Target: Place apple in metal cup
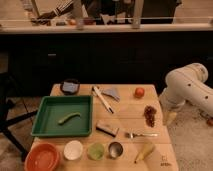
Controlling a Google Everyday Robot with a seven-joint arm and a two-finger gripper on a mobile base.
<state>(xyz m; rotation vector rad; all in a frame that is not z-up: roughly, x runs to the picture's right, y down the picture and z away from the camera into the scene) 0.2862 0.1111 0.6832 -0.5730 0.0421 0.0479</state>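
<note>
The apple [139, 92], small, round and red-orange, lies on the wooden table [125, 117] near its far right corner. The metal cup [115, 149], silver with a dark inside, stands upright at the table's front edge, right of a pale green cup [96, 151] and a white cup [73, 149]. My white arm [187, 87] hangs just off the table's right side. My gripper [171, 118] points down beside the right edge, level with the grapes. It is apart from the apple and far from the metal cup, and nothing shows in it.
A green tray [45, 107] holding a green pod fills the table's left. Also on the table are a red bowl [42, 157], a banana [144, 150], dark grapes [149, 115], a fork [141, 134], a small grey block [107, 128], a white utensil [102, 98] and a dark bowl [70, 87]. A counter stands behind.
</note>
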